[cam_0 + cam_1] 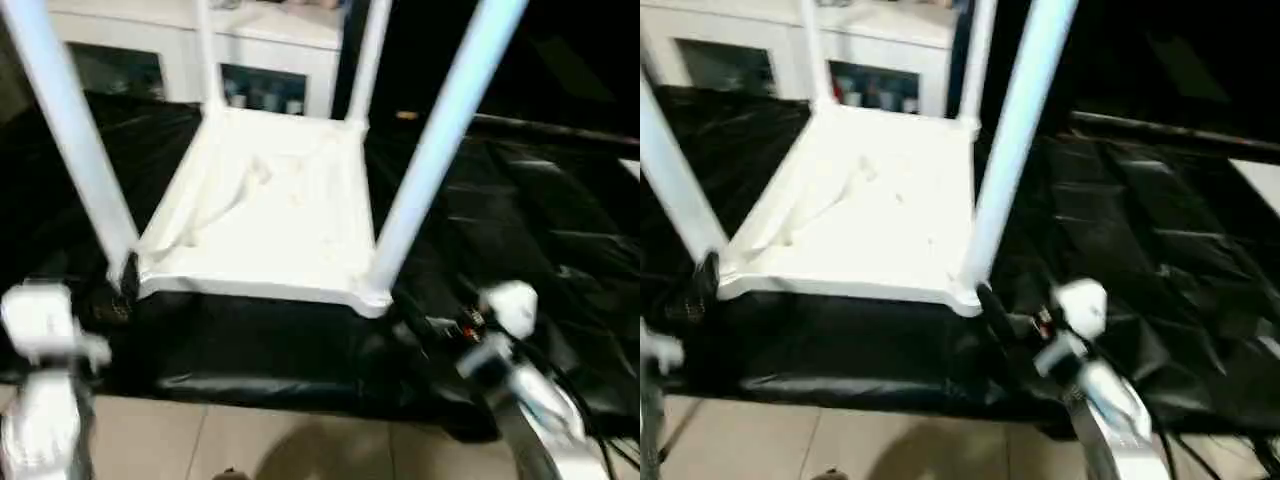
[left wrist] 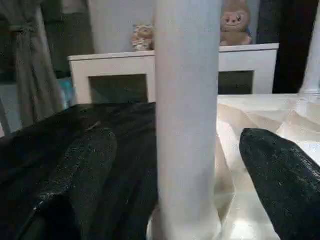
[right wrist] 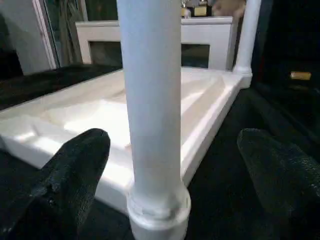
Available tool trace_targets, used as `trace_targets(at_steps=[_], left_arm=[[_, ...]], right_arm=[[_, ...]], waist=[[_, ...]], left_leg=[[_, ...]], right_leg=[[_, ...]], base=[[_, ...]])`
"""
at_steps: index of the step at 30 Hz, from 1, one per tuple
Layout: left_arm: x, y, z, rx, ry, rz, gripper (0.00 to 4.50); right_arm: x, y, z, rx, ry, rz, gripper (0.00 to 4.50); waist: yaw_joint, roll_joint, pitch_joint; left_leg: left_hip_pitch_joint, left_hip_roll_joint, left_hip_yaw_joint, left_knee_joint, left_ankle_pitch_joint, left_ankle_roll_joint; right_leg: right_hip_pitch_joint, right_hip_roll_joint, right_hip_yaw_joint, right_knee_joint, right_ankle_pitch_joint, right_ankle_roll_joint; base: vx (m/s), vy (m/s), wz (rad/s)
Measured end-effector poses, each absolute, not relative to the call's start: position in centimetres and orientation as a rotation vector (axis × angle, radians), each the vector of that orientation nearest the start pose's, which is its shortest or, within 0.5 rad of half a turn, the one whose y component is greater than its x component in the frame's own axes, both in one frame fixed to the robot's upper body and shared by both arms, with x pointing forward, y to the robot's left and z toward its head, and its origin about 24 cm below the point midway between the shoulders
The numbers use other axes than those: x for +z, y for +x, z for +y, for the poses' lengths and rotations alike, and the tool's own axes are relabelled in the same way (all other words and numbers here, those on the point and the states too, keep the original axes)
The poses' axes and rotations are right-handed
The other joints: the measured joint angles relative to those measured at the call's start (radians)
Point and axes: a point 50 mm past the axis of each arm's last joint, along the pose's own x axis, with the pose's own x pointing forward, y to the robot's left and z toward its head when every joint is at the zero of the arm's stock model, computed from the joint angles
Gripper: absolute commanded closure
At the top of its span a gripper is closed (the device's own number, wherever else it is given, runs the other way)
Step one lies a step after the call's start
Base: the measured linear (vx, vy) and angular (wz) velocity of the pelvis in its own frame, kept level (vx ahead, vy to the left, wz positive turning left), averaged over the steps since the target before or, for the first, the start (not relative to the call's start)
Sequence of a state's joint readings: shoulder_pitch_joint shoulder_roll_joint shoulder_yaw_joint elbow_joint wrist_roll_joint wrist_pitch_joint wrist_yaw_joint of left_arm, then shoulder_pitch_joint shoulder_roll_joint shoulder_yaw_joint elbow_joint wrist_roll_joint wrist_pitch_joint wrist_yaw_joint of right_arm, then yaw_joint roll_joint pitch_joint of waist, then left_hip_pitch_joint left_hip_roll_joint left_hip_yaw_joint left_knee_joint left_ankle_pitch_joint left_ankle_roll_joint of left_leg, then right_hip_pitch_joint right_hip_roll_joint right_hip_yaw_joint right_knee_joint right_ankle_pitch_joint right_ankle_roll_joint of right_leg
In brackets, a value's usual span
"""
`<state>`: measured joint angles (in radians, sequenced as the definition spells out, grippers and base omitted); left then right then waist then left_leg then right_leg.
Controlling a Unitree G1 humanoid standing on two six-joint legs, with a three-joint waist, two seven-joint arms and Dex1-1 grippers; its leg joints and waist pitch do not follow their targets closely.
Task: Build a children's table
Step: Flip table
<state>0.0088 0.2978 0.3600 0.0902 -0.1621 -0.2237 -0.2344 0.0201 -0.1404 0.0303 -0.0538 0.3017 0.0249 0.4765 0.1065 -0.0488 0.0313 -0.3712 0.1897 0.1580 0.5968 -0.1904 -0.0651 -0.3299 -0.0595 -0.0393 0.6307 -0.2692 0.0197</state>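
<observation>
Where table top [image 1: 270, 215] nears edge, both grippers gape

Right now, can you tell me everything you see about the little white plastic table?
The small white plastic children's table lies upside down on the black-covered work table. Its rectangular rimmed top faces down, ribbed underside up. Four long white tube legs stand up from round corner sockets, all fitted. The left gripper and right gripper sit open around the two near legs, fingers apart from them.
</observation>
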Motion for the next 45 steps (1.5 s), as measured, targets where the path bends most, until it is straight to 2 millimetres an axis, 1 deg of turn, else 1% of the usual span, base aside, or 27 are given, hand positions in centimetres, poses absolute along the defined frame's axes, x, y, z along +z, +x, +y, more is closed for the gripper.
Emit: trace_targets(at_steps=[1,4,5,8,9,10,12,14,15,17,19,22,23,24,25,27,30,32,33,34,36,38,42,44,45], left_arm=[[7.3,24.2,28.4,0.115,0.180,-0.158,0.03],[7.1,26.0,28.5,0.100,0.139,-0.119,0.03],[7.1,26.5,28.3,0.087,0.124,-0.115,0.03],[6.7,27.1,28.1,0.081,0.117,-0.083,0.03],[6.6,27.2,28.1,0.085,0.120,-0.073,0.30],[6.4,27.3,28.0,0.090,0.121,-0.066,0.38],[6.3,27.5,27.6,0.093,0.112,-0.065,0.44],[6.3,27.6,27.3,0.091,0.108,-0.060,0.73],[6.2,27.6,27.2,0.088,0.105,-0.058,0.82],[6.2,27.8,27.1,0.084,0.100,-0.058,0.86],[6.1,28.0,27.1,0.083,0.098,-0.058,1.17],[6.1,28.1,27.1,0.086,0.096,-0.059,1.35],[6.1,28.1,27.1,0.086,0.096,-0.060,1.48],[6.1,28.1,27.1,0.086,0.096,-0.060,1.48],[6.1,28.1,27.1,0.087,0.095,-0.060,1.70],[6.1,28.1,27.1,0.086,0.093,-0.062,1.79],[6.1,28.1,27.0,0.078,0.089,-0.062,2.11],[6.1,28.1,26.9,0.066,0.088,-0.063,2.29],[6.1,28.2,26.8,0.056,0.087,-0.063,2.29],[6.1,28.2,26.4,0.039,0.084,-0.064,2.37],[6.0,28.3,25.9,0.015,0.076,-0.066,2.40],[6.0,28.5,24.7,-0.042,0.065,-0.072,2.42],[5.8,28.6,22.8,-0.144,0.038,-0.076,2.44],[5.7,28.6,21.4,-0.205,0.027,-0.074,2.44],[5.6,28.6,20.9,-0.231,0.024,-0.071,2.44]], right_arm=[[5.0,25.4,-14.1,0.502,0.156,-0.035,0.00],[5.1,27.4,-13.0,0.492,0.140,-0.029,0.00],[5.2,27.9,-12.5,0.493,0.134,-0.034,0.00],[5.1,28.7,-12.1,0.471,0.129,-0.021,0.00],[5.0,28.9,-11.9,0.469,0.131,-0.017,0.29],[5.0,29.2,-11.7,0.471,0.133,-0.014,0.36],[5.0,29.2,-11.5,0.474,0.142,-0.012,0.41],[4.9,29.2,-11.4,0.476,0.149,-0.012,0.71],[4.9,29.3,-11.3,0.474,0.151,-0.017,0.80],[4.8,29.4,-11.2,0.468,0.166,-0.026,0.83],[4.8,29.6,-10.8,0.468,0.187,-0.033,1.14],[5.1,29.9,-10.7,0.466,0.196,-0.049,1.33],[5.1,30.0,-10.7,0.465,0.197,-0.050,1.46],[5.0,30.0,-10.7,0.463,0.198,-0.049,1.46],[5.0,30.0,-10.7,0.461,0.201,-0.046,1.65],[4.7,30.0,-10.6,0.459,0.205,-0.037,1.76],[4.6,30.1,-10.7,0.442,0.207,-0.039,2.07],[4.6,30.1,-11.0,0.416,0.210,-0.053,2.25],[4.6,30.1,-11.0,0.411,0.209,-0.056,2.25],[4.6,30.1,-11.2,0.398,0.210,-0.058,2.37],[4.6,30.0,-11.6,0.377,0.209,-0.064,2.44],[4.6,29.7,-12.6,0.326,0.202,-0.079,2.52],[4.6,28.9,-14.6,0.232,0.185,-0.098,2.56],[4.5,27.9,-16.0,0.170,0.168,-0.111,2.57],[4.5,27.6,-16.5,0.147,0.161,-0.114,2.57]], waist=[[-0.003,0.000,0.000],[-0.007,-0.001,0.000],[-0.006,0.000,0.000],[-0.004,-0.001,0.000],[-0.004,-0.001,0.000],[-0.004,0.000,0.000],[0.000,0.000,0.000],[0.006,0.000,0.000],[0.007,0.000,0.000],[0.009,0.000,0.000],[0.009,0.000,0.001],[0.012,0.000,0.001],[0.013,0.000,0.001],[0.013,0.000,0.001],[0.013,-0.001,0.001],[0.015,-0.001,0.001],[0.021,-0.001,0.001],[0.025,-0.001,0.002],[0.029,-0.001,0.002],[0.035,0.000,0.002],[0.041,0.000,0.002],[0.052,0.002,0.003],[0.065,0.005,0.005],[0.070,0.012,0.008],[0.070,0.015,0.009]], left_leg=[[0.000,0.000,0.000,0.000,0.001,-0.002],[0.000,0.000,0.000,0.000,0.001,-0.002],[0.000,0.001,0.000,0.000,0.002,-0.003],[-0.001,0.000,0.000,0.000,0.002,-0.003],[-0.001,0.000,0.000,0.000,0.002,-0.003],[-0.001,0.001,0.001,0.000,0.002,-0.003],[-0.002,0.001,0.001,0.000,0.002,-0.003],[-0.002,0.001,0.001,-0.001,0.002,-0.003],[-0.002,0.001,0.001,-0.001,0.002,-0.003],[-0.002,0.001,0.001,-0.001,0.002,-0.003],[-0.002,0.001,0.001,-0.001,0.002,-0.003],[-0.002,0.001,0.001,-0.001,0.002,-0.003],[-0.002,0.001,0.001,-0.001,0.002,-0.003],[-0.002,0.001,0.001,-0.001,0.002,-0.003],[-0.002,0.001,0.001,-0.001,0.002,-0.003],[-0.002,0.001,0.002,-0.001,0.002,-0.003],[-0.002,0.001,0.002,-0.001,0.002,-0.003],[-0.003,0.001,0.003,-0.001,0.002,-0.003],[-0.003,0.001,0.003,-0.002,0.002,-0.003],[-0.003,0.001,0.004,-0.002,0.002,-0.003],[-0.006,0.002,0.005,-0.002,0.002,-0.003],[-0.013,0.002,0.006,-0.002,0.004,-0.003],[-0.016,0.002,0.009,-0.002,0.005,-0.001],[-0.016,0.002,0.011,-0.002,0.005,-0.001],[-0.017,0.002,0.012,-0.002,0.005,-0.001]], right_leg=[[-0.001,0.000,0.000,0.000,0.001,-0.001],[-0.004,0.000,0.000,0.001,0.004,-0.003],[-0.004,0.000,0.000,0.001,0.004,-0.003],[-0.004,0.000,0.000,0.000,0.003,-0.004],[-0.004,0.000,0.000,0.000,0.003,-0.004],[-0.005,0.000,0.000,0.000,0.003,-0.004],[-0.005,0.000,0.000,0.000,0.002,-0.004],[-0.006,0.000,0.000,0.000,0.002,-0.004],[-0.006,0.000,0.000,0.000,0.002,-0.004],[-0.006,0.000,0.000,0.000,0.002,-0.005],[-0.006,0.000,0.000,0.000,0.002,-0.005],[-0.006,0.000,0.000,0.000,0.002,-0.005],[-0.006,0.000,0.000,0.000,0.002,-0.005],[-0.006,0.000,0.000,0.000,0.002,-0.005],[-0.006,0.000,0.000,0.000,0.002,-0.005],[-0.006,0.000,0.000,0.000,0.002,-0.004],[-0.006,0.000,0.000,0.000,0.002,-0.004],[-0.007,0.000,0.001,0.000,0.002,-0.004],[-0.008,0.000,0.001,0.000,0.002,-0.004],[-0.009,0.000,0.001,0.000,0.002,-0.004],[-0.012,-0.001,0.002,0.000,0.002,-0.004],[-0.017,-0.001,0.001,0.000,0.004,-0.001],[-0.018,-0.002,0.001,-0.001,0.008,0.006],[-0.018,-0.004,0.001,-0.002,0.008,0.006],[-0.019,-0.004,0.001,-0.002,0.008,0.007]], base=[[0.000,0.000,0.00],[0.000,0.000,0.00],[0.000,0.000,0.00],[0.000,0.000,0.00],[0.000,0.000,0.00],[0.000,0.000,0.00],[0.000,0.000,0.00],[0.000,0.000,0.00],[0.000,0.000,0.00],[0.000,0.000,0.00],[0.000,0.000,0.00],[0.000,0.000,0.00],[0.000,0.000,0.00],[0.000,0.000,0.00],[0.000,0.000,0.00],[0.000,0.000,0.00],[0.000,0.000,0.00],[0.000,0.000,0.00],[0.000,0.000,0.00],[0.000,0.000,0.00],[0.000,0.000,0.00],[0.000,0.000,0.00],[0.000,0.000,0.00],[0.000,0.000,0.00],[0.000,0.000,0.00]])
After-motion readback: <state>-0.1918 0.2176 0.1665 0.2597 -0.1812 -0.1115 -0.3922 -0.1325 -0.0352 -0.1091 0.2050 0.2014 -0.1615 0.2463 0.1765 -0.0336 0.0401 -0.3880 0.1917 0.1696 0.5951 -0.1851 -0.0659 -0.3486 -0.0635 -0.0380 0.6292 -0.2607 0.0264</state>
